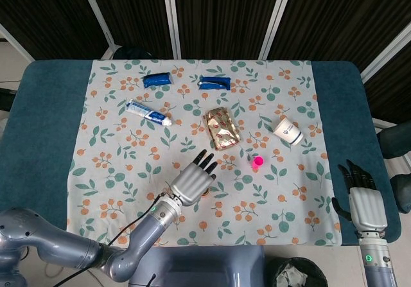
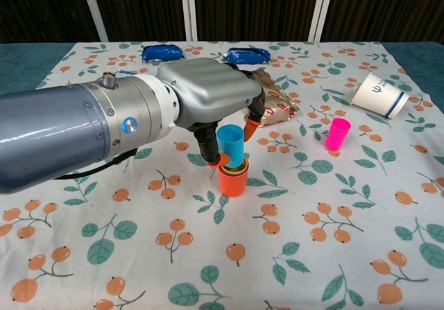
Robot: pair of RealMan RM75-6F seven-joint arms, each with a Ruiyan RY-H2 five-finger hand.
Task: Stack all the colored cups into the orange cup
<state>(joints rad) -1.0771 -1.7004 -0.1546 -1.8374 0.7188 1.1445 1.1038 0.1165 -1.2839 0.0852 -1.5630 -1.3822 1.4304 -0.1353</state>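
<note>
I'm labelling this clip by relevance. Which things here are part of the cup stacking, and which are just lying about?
Part of the job: orange cup; yellow cup nested in it; blue cup, held by the left hand; pink cup.

Lying about: white paper cup, toothpaste tube, foil snack bag, two blue packets.

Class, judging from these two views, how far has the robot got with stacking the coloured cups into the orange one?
Done: a yellow cup already sits nested in the orange cup. In hand: the left hand holds the blue cup at the orange cup's mouth, not yet released. Left: the pink cup stands apart on the cloth, untouched. The right hand rests idle at the table's edge, holding nothing.
</note>
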